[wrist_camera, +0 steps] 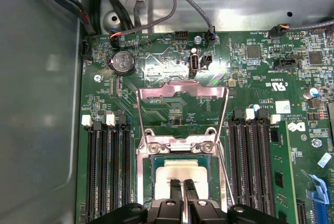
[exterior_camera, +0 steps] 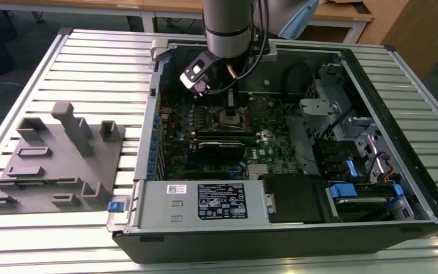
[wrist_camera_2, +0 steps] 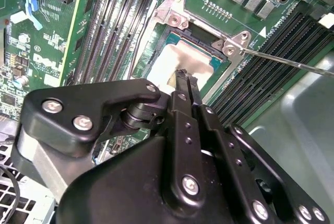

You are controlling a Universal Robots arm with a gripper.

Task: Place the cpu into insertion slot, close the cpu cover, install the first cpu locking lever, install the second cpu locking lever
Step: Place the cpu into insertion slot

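**Pincer (wrist_camera: 182, 183) over seated cpu (wrist_camera: 180, 169), cover (wrist_camera: 181, 89) open**

In the exterior view the arm (exterior_camera: 227, 28) comes down from the upper middle of the frame into an open computer case (exterior_camera: 424, 171). The case lies on a slatted tabletop (exterior_camera: 89, 63). The arm's tip hangs over the slot (exterior_camera: 229, 116), just above the frame's centre. A grey fixture (exterior_camera: 59, 154) sits on the tabletop at the exterior view's left, well apart from the case. The power supply (exterior_camera: 211, 200) lies along the case's lower edge.

In both wrist views the cpu lies flat inside the slot with its pale silver top facing up. A dark socket edge shows beside it. The pincer's two black fingers (wrist_camera: 175, 190) are drawn together with only a thin line between them, and something is most likely clamped in them. Their tips are right over the cpu's middle; whether they touch it cannot be told.

The cover is swung back away from the slot, hinged at one rim of it. The green motherboard (wrist_camera: 261, 72) shows through its window. In the second wrist view a thin lever (wrist_camera_2: 292, 61) juts out sideways from one corner of the slot, clear of the cover. Rows of black memory slots (wrist_camera: 107, 172) flank the slot on both sides.
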